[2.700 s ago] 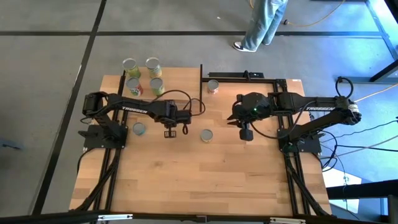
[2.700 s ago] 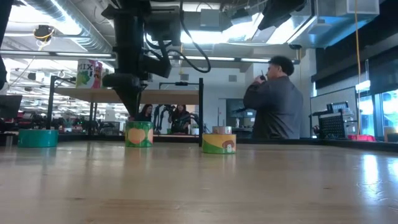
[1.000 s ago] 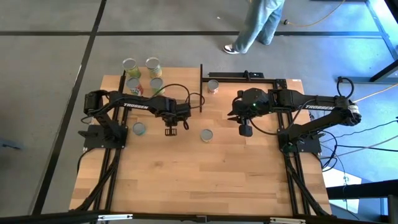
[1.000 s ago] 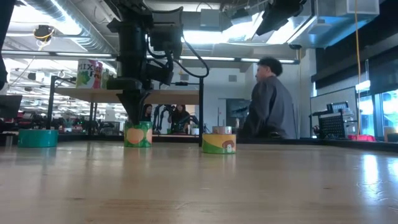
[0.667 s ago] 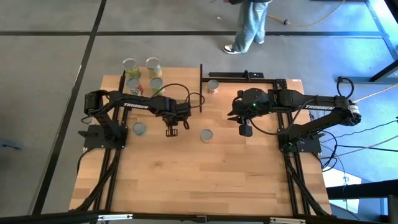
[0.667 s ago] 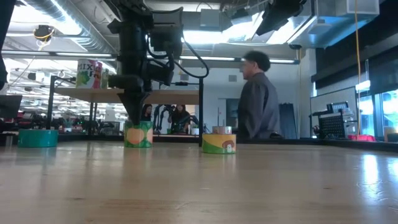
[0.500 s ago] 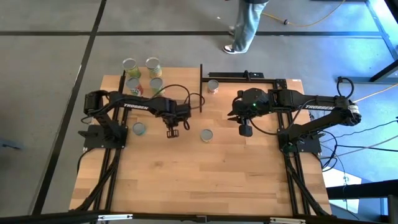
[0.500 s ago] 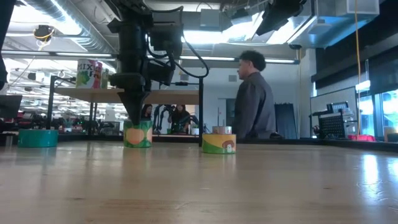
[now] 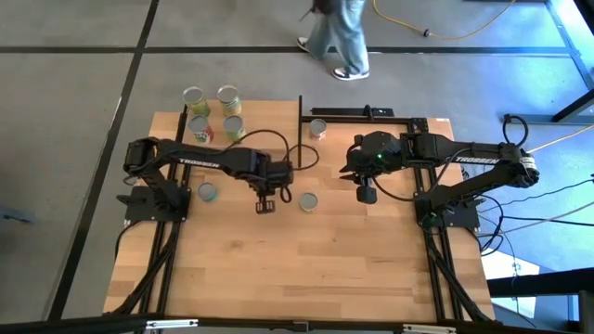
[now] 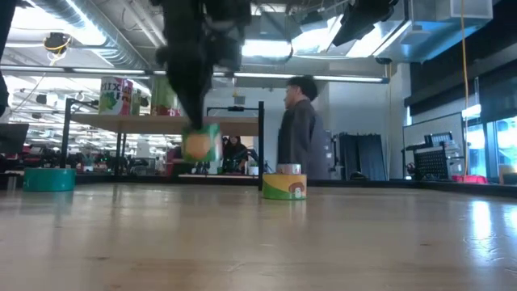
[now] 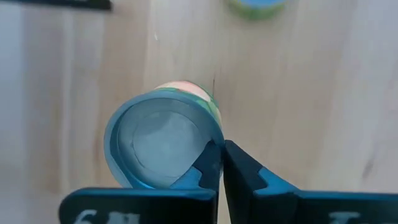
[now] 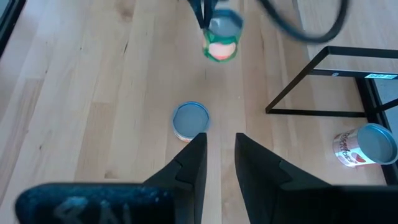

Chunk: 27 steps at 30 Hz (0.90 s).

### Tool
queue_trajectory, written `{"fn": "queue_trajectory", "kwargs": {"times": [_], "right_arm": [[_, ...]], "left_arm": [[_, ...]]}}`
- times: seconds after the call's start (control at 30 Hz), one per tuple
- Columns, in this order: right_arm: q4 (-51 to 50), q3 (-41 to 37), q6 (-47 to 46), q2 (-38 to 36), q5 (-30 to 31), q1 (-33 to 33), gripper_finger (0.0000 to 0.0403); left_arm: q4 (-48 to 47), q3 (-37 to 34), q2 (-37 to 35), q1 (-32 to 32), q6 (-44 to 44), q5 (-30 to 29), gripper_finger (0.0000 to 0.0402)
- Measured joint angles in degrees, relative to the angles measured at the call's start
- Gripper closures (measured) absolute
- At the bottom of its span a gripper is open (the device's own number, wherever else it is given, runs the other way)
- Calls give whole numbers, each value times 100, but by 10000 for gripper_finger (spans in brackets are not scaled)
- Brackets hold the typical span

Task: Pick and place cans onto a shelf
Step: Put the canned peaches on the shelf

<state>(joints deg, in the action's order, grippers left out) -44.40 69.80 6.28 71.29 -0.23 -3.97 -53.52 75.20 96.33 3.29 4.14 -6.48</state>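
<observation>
light wood fills the high view: the counter [image 9: 306, 269] carries both dark arms; the left claw [image 9: 265, 206] is out near the middle, closed on the rim of a can hidden beneath it; a silver-topped can [image 9: 308, 201] stands just beside it, and a teal can [image 9: 208, 192] sits near the left arm's base; four cans [image 9: 213, 113] cluster on the shelf [image 9: 264, 119] at the far left, one more can [image 9: 318, 128] stands past the black upright panel [image 9: 300, 130]; the right claw [image 9: 367, 196] hangs over the counter to the right of centre; a person [image 9: 334, 37] walks on the floor beyond.

low view: the held can [image 10: 199, 144], green with an orange patch, hangs clear of the counter under the blurred left arm; a yellow-and-green can [image 10: 284, 185] and the teal can [image 10: 49, 179] rest on the wood; cans [image 10: 117, 95] stand on the raised shelf behind.

left wrist view: the left claw's fingers [image 11: 210, 167] are pinched together on the rim of the held can [image 11: 161, 142], tilted, its silvery top facing the camera.

right wrist view: the right claw [image 12: 220, 149] holds nothing, fingers parted; a silver-topped can [image 12: 190, 120] stands ahead; the held can [image 12: 221, 38] hangs farther off; a red-labelled can [image 12: 364, 144] sits beside the shelf's black frame.
</observation>
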Motion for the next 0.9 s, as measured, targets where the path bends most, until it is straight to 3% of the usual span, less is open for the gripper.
{"fn": "queue_trajectory", "kwargs": {"times": [0.2, 0.3, 0.5, 0.73, 0.9], "right_arm": [[0, 0, -20, 0, 0, 0, 318], [0, 0, -20, 0, 0, 0, 318], [20, 0, -22, 0, 0, 0, 318], [151, 0, -22, 0, 2, 0, 318], [181, 0, -23, 0, 2, 0, 318]], "left_arm": [[-997, 1511, 0, -207, 35, -442, 401], [-1606, 2400, 6, -221, 481, -915, 401], [-2271, 3715, 47, 222, 1245, -1446, 401], [-2250, 4328, 46, 1262, 1199, -1507, 401], [-2019, 4336, 152, 2133, 915, -849, 401]]}}
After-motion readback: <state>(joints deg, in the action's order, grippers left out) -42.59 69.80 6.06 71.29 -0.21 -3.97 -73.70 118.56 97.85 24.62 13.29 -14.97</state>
